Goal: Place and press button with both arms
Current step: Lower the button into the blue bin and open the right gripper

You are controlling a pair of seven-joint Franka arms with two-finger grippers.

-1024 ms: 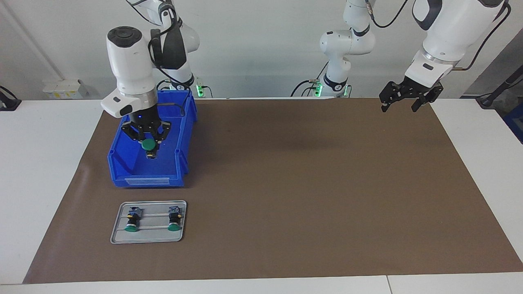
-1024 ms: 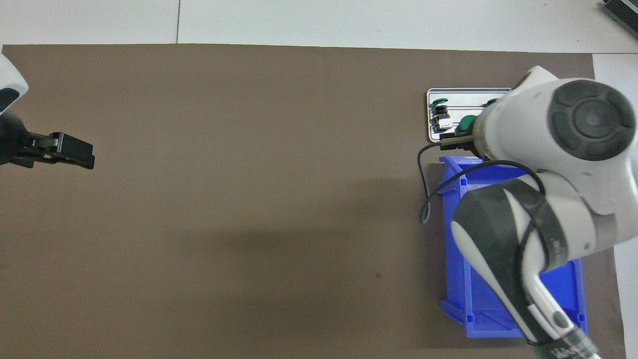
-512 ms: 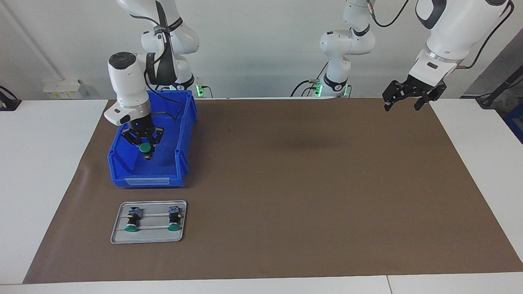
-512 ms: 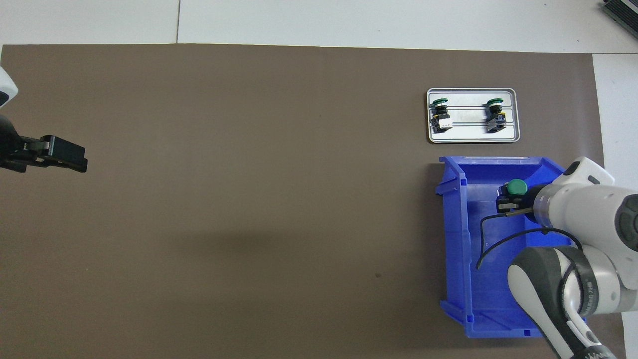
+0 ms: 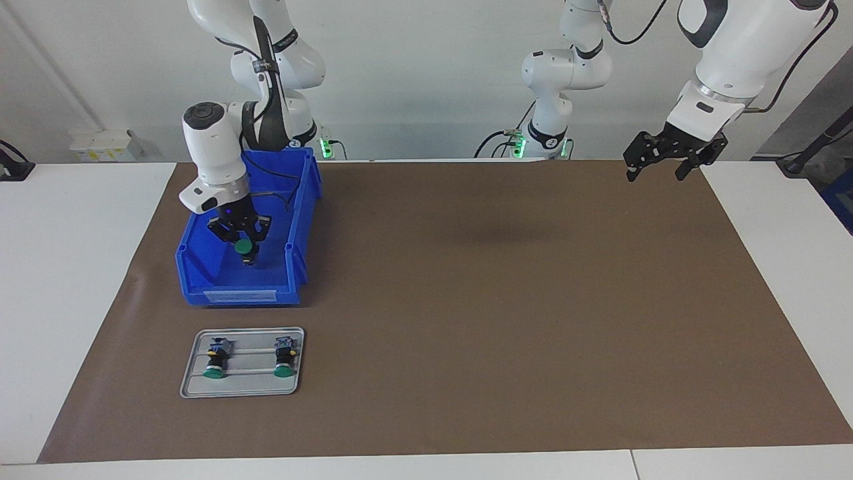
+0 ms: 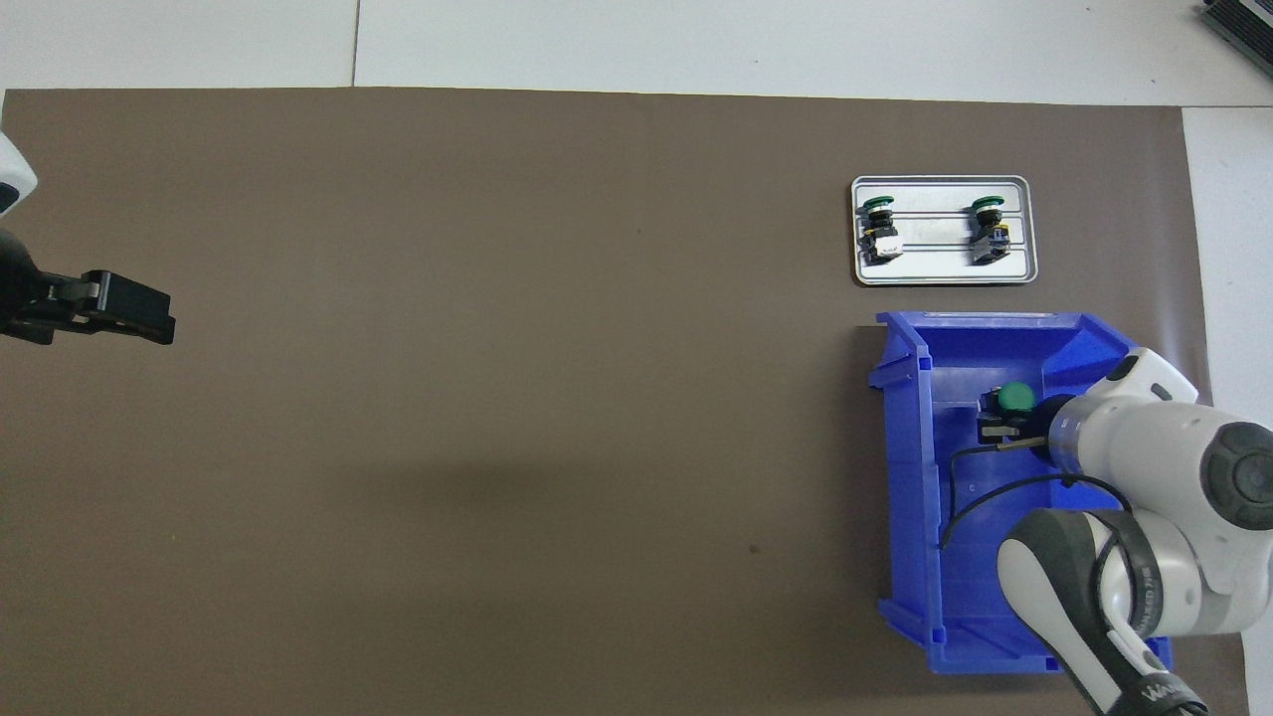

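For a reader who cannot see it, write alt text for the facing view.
The right arm's tool holds a green button inside a blue bin. Two more buttons lie on a grey tray farther from the robots. The left tool waits above the mat's corner.

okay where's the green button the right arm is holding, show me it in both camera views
Facing view: the held button sits in the right claw, down inside the blue bin, on the left side of the picture.
Overhead view: the same button is inside the bin, low in the picture, just ahead of the white wrist.
Shared landmark: the metal tray with two more buttons, beside the bin.
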